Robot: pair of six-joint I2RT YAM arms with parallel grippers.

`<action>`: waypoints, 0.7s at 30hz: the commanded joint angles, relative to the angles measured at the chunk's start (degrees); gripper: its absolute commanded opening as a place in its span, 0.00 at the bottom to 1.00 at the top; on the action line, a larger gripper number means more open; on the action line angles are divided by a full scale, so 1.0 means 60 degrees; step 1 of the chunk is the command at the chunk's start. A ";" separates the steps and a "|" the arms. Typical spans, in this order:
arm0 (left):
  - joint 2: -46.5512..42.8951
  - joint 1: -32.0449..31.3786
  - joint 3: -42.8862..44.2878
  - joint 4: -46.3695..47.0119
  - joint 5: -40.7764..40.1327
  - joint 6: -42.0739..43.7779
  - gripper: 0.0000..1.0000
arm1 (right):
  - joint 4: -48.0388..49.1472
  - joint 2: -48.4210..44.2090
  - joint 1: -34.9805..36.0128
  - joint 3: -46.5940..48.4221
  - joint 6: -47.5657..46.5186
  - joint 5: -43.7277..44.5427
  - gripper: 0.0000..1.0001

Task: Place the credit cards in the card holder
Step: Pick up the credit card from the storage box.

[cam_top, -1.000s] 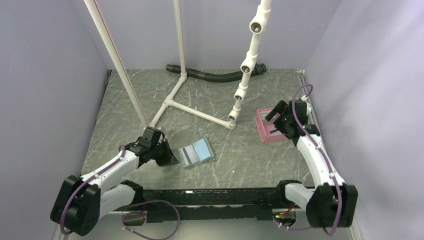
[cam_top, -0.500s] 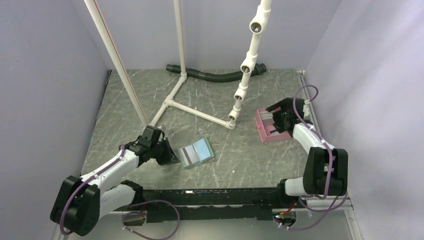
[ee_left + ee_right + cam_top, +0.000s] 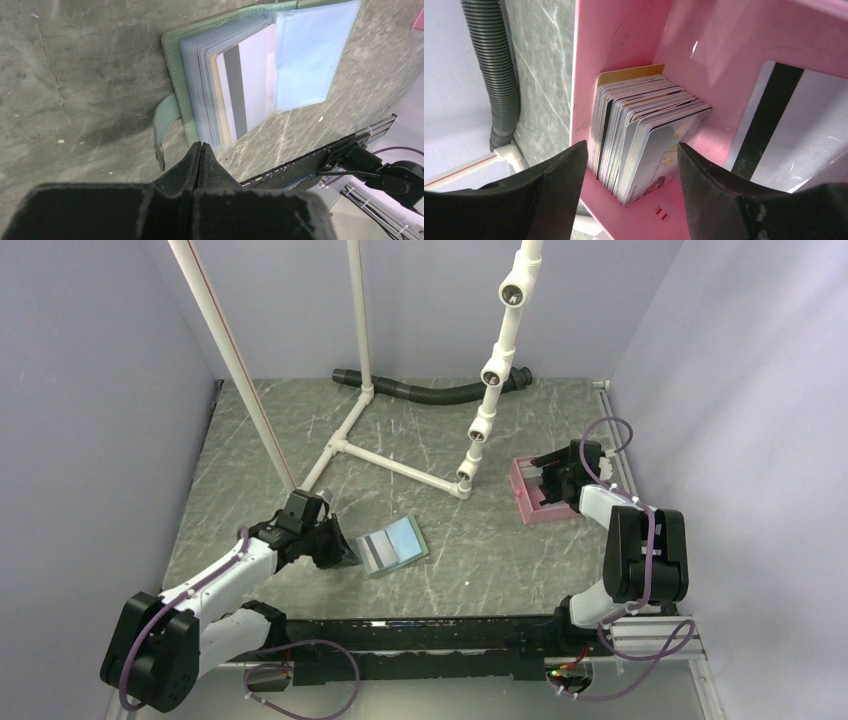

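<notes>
Closed left pincer touches the open card holder edge; open right pincer straddles credit cards in pink tray

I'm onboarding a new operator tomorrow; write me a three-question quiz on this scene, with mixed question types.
1. True or false: the card holder lies open on the table.
2. The stack of credit cards stands: A in the pink tray, B in the card holder, C on the bare table.
3. Which gripper has open jaws either side of that stack?
Key: 1 true; 2 A; 3 the right gripper.
</notes>
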 commanded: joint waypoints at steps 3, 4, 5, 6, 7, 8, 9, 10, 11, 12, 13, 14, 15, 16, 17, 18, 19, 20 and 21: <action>-0.0278 -0.0015 0.0463 -0.0155 0.0062 0.0166 0.00 | 0.0840 -0.0015 -0.0054 0.0026 0.0387 -0.0138 0.64; -0.0265 -0.0015 0.0465 -0.0141 0.0072 0.0156 0.00 | 0.0808 -0.0076 -0.0054 0.0032 0.0403 -0.0133 0.64; -0.0264 -0.0015 0.0465 -0.0116 0.0090 0.0148 0.00 | 0.0761 -0.0146 -0.0054 0.0030 0.0410 -0.0125 0.63; -0.0263 -0.0015 0.0465 -0.0107 0.0101 0.0134 0.00 | 0.0739 -0.0219 -0.0054 0.0041 0.0422 -0.0098 0.63; -0.0260 -0.0015 0.0457 -0.0086 0.0108 0.0132 0.00 | 0.0691 -0.0290 -0.0054 0.0052 0.0413 -0.0069 0.63; -0.0250 -0.0015 0.0464 -0.0085 0.0109 0.0117 0.00 | 0.0666 -0.0325 -0.0054 0.0077 0.0417 -0.0060 0.62; -0.0249 -0.0015 0.0465 -0.0089 0.0113 0.0124 0.00 | 0.0632 -0.0349 -0.0054 0.0109 0.0419 -0.0051 0.61; -0.0249 -0.0008 0.0452 -0.0082 0.0123 0.0116 0.00 | 0.0586 -0.0356 -0.0054 0.0137 0.0400 -0.0052 0.60; -0.0256 -0.0014 0.0452 -0.0083 0.0124 0.0128 0.00 | 0.0565 -0.0366 -0.0054 0.0159 0.0419 -0.0069 0.58; -0.0262 -0.0008 0.0450 -0.0094 0.0124 0.0139 0.00 | 0.0565 -0.0388 -0.0054 0.0162 0.0443 -0.0097 0.56; -0.0263 -0.0011 0.0450 -0.0103 0.0124 0.0135 0.00 | 0.0559 -0.0408 -0.0054 0.0162 0.0476 -0.0094 0.53; -0.0276 -0.0015 0.0463 -0.0129 0.0111 0.0141 0.00 | 0.0551 -0.0428 -0.0054 0.0162 0.0491 -0.0087 0.51; -0.0302 -0.0015 0.0465 -0.0154 0.0099 0.0151 0.00 | 0.0521 -0.0443 -0.0054 0.0175 0.0513 -0.0101 0.50; -0.0318 -0.0015 0.0457 -0.0156 0.0095 0.0143 0.00 | 0.0440 -0.0456 -0.0054 0.0208 0.0514 -0.0102 0.49; -0.0342 -0.0015 0.0458 -0.0167 0.0082 0.0142 0.00 | 0.0397 -0.0479 -0.0054 0.0230 0.0490 -0.0090 0.49; -0.0350 -0.0015 0.0451 -0.0181 0.0080 0.0129 0.00 | 0.0351 -0.0506 -0.0054 0.0235 0.0485 -0.0081 0.49; -0.0351 -0.0015 0.0437 -0.0178 0.0080 0.0131 0.00 | 0.0316 -0.0546 -0.0054 0.0246 0.0485 -0.0061 0.49; -0.0364 -0.0015 0.0436 -0.0163 0.0098 0.0119 0.00 | 0.0292 -0.0589 -0.0054 0.0249 0.0477 -0.0059 0.49; -0.0366 -0.0015 0.0436 -0.0148 0.0103 0.0112 0.00 | 0.0259 -0.0613 -0.0054 0.0263 0.0464 -0.0046 0.49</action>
